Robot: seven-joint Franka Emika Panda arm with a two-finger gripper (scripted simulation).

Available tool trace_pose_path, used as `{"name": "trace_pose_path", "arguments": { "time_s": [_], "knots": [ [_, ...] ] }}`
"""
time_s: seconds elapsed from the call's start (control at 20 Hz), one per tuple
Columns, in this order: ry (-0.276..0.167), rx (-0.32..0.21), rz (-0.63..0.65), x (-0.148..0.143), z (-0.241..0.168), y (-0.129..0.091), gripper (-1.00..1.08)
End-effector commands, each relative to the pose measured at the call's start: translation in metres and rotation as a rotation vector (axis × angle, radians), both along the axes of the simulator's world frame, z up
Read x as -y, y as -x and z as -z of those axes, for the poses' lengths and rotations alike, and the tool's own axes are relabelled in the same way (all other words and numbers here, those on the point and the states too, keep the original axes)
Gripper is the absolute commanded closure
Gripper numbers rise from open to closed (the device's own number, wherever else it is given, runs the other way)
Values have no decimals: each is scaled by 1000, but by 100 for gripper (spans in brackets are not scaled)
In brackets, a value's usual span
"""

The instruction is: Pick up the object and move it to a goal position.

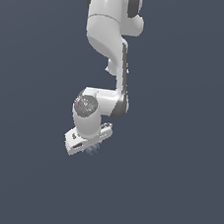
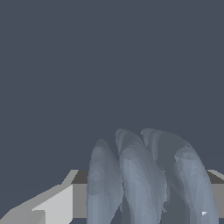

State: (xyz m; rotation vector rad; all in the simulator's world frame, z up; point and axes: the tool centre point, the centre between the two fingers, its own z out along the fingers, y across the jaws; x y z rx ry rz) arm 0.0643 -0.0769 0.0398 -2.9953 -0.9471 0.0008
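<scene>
Flat even simulator light, dim slate backdrop, soft shading on white arm, slightly blurry low-resolution renders

arm: glossy smooth white plastic-looking robot arm
object: matt, ridged pale blue-grey lumpy thing

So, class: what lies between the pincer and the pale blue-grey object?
Nothing shows between them. In the wrist view the object sits right at the pincer; the exterior view shows it tucked under the white hand.
</scene>
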Motion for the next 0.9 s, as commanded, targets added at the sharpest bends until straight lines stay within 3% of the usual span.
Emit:
{"name": "trace_pose_path", "arguments": {
  "time_s": [0.0, 0.5, 0.85],
  "knots": [
    [0, 0, 0, 0, 0, 0, 108],
    [0, 0, 0, -1, -1, 0, 108],
    [0, 0, 0, -22, -23, 1, 108]
  ]
}}
